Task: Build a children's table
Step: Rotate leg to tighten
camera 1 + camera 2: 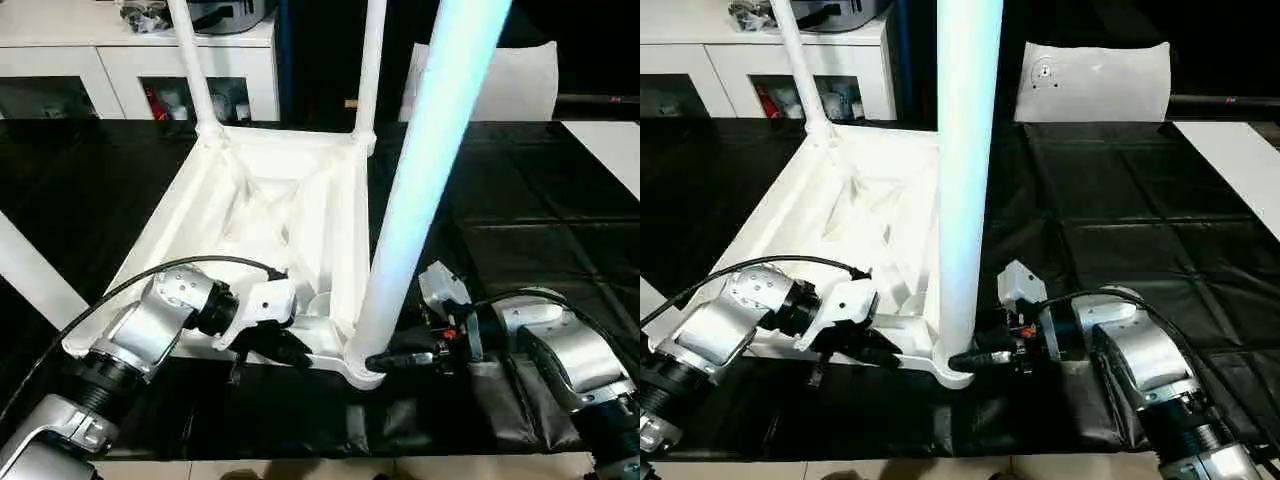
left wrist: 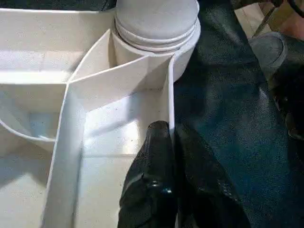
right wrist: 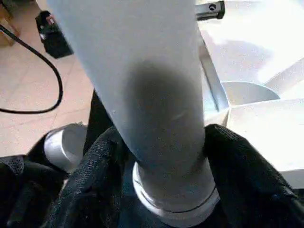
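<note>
- The children's table [image 1: 270, 200] lies upside down mid-frame on my black bench [image 1: 540, 220].
- My left gripper [image 2: 172, 135] is clamped on its near rim.
- My right gripper [image 3: 164, 156] clasps the near leg [image 1: 968, 150] at its socket.

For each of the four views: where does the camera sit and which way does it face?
Left eye: head, forward-down at upturned table top; both silver forearms.
Right eye: same scene, shifted slightly.
Left wrist: along left gripper, pinching the top's rim.
Right wrist: along right gripper, fingers either side of near leg.
Shared: near leg in its corner socket.
</note>
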You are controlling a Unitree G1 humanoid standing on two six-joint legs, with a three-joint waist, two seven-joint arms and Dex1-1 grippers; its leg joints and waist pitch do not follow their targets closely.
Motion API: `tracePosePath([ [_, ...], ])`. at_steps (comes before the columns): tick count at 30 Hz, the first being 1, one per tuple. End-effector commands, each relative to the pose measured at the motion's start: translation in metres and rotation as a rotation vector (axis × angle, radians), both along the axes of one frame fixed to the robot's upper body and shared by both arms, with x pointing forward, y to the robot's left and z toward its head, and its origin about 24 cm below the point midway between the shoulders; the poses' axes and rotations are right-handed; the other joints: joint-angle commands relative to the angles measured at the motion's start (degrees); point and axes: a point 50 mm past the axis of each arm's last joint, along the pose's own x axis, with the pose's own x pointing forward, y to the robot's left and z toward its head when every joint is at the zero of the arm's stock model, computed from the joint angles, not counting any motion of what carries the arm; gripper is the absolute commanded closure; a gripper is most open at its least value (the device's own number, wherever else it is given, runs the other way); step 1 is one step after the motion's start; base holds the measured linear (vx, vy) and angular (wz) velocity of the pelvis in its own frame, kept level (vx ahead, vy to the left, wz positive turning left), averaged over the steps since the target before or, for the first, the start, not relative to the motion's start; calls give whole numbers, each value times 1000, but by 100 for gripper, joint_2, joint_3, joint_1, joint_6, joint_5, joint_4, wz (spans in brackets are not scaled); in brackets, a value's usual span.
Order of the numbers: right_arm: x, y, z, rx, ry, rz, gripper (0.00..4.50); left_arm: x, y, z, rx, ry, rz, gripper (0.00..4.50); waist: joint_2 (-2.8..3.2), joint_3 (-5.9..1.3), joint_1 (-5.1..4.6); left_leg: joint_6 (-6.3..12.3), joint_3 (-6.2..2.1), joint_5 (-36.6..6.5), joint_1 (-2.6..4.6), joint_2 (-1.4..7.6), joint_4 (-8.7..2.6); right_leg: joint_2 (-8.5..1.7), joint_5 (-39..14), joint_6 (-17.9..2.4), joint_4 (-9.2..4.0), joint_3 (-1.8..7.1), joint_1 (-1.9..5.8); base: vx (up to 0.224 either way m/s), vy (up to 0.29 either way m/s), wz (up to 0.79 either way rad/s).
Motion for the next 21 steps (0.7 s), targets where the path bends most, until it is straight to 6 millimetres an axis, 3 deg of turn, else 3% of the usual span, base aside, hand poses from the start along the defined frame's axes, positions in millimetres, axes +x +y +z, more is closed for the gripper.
tracePosePath([
  [1, -1, 4, 3, 19, 10, 30, 219, 0, -8, 9, -57, -18, -39, 450, -63, -373, -36, 387, 143, -860, -29, -17, -383, -185, -1778, -1009, -331, 218, 363, 0, 0, 0],
  [4, -3, 11, 4, 54, 1, -9, 244, 0, -17, 12, -141, 6, 23, 450, -71, -370, -43, 369, 148, -872, -41, -23, -382, -186, -1792, -1007, -331, 218, 374, 0, 0, 0],
  [5, -3, 17, 3, 51, -14, -58, 245, 3, -25, 13, -158, -8, 86, 450, -46, -360, -48, 342, 142, -893, -37, -17, -392, -188, -1862, -978, -336, 220, 365, 0, 0, 0],
  [7, -2, 19, 2, 50, -16, -69, 249, 4, -27, 13, -158, -13, 99, 450, -61, -346, -48, 294, 139, -1018, -25, -32, -395, -182, -2116, -896, -378, 209, 358, 0, 0, 0],
  [8, 0, 22, 0, 38, -28, -117, 250, 5, -31, 12, -164, -11, 134, 450, -19, -344, -65, 246, 131, -1066, -36, -43, -404, -184, -2252, -826, -381, 203, 365, 0, 0, 0],
  [9, 2, 24, -2, 28, -36, -150, 250, 6, -33, 11, -168, -8, 156, 450, -39, -335, -81, 241, 135, -1122, -34, -51, -406, -175, -2353, -774, -416, 193, 359, 0, 0, 0],
  [11, 17, 40, -10, 21, -41, -418, 252, 12, -56, 8, -207, -16, 300, 450, -37, -312, -173, 121, 125, -1189, -44, -80, -408, -170, -2644, -641, -445, 166, 348, 0, 0, 0],
  [12, 21, 43, -12, 20, -37, -486, 253, 15, -61, 7, -207, -27, 339, 450, -48, -314, -271, 56, 113, -1253, -66, -117, -389, -163, -2913, -502, -482, 126, 362, 0, 0, 0],
  [13, 24, 46, -13, 17, -31, -534, 255, 17, -65, 7, -208, -34, 372, 450, -56, -321, -307, 42, 104, -1287, -73, -130, -386, -168, -3034, -434, -502, 108, 369, 0, 0, 0],
  [14, 29, 51, -15, 8, -24, -609, 255, 22, -72, 8, -217, -37, 431, 450, -66, -331, -378, 59, 84, -1288, -120, -146, -381, -162, -3117, -304, -514, 87, 402, 0, 0, 0],
  [16, 37, 57, -16, 3, -4, -737, 256, 28, -83, 10, -236, -42, 518, 450, -21, -329, -468, 115, 98, -1415, -64, -164, -346, -139, -3170, -317, -574, 67, 323, 0, 0, 0],
  [17, 39, 59, -17, 5, 4, -768, 256, 29, -86, 10, -240, -45, 537, 450, -31, -331, -513, 159, 110, -1416, -68, -176, -334, -126, -3174, -334, -594, 68, 305, 0, 0, 0],
  [19, 46, 67, -17, -21, -7, -879, 257, 33, -96, 12, -255, -53, 599, 450, -18, -345, -533, 215, 93, -1406, -80, -166, -346, -129, -3052, -364, -587, 62, 320, 0, 0, 0],
  [20, 49, 69, -17, -37, -16, -915, 257, 34, -99, 13, -260, -56, 614, 450, 17, -350, -551, 214, 95, -1393, -67, -155, -351, -118, -2903, -418, -579, 71, 302, 0, 0, 0],
  [21, 51, 71, -17, -54, -29, -920, 257, 35, -101, 14, -268, -55, 624, 450, 5, -349, -560, 210, 91, -1388, -67, -157, -352, -116, -2848, -441, -571, 71, 304, 0, 0, 0],
])
